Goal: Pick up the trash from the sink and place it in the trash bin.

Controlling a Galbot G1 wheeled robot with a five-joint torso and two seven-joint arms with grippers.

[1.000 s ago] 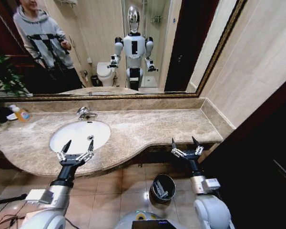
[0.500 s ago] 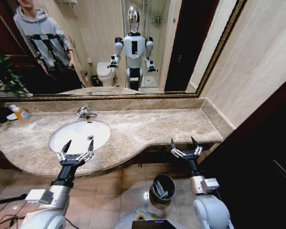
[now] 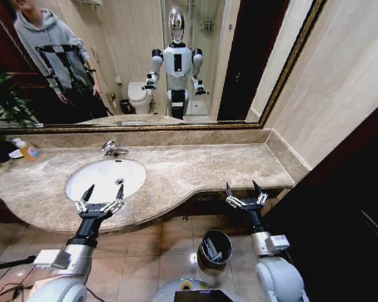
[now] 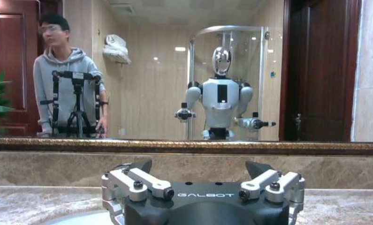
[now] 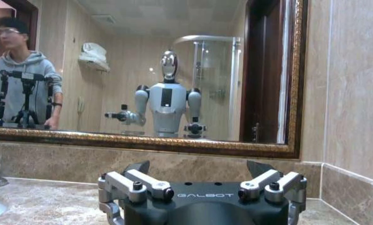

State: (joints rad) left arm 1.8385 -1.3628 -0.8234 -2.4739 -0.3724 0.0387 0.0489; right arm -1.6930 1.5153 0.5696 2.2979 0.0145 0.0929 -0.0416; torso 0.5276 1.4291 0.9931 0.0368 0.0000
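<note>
Both claws wide open, empty, at the counter's (image 3: pixel 195 173) front edge.
Left claw (image 3: pixel 99 200) hovers over the sink's (image 3: pixel 82 179) near rim; trash bin (image 3: pixel 215 248), white trash (image 3: pixel 210 251) inside, sits on the floor below, just left of the right claw (image 3: pixel 244 194).

The white oval sink (image 3: pixel 106 177) sits in the marble counter; the dark round trash bin (image 3: pixel 215 248) stands on the floor.

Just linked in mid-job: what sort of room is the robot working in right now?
Most likely a bathroom, perhaps a hotel's: a white oval basin with a chrome faucet set in a mottled beige marble counter, and a gold-framed wall mirror reflecting a toilet and glass shower.
</note>
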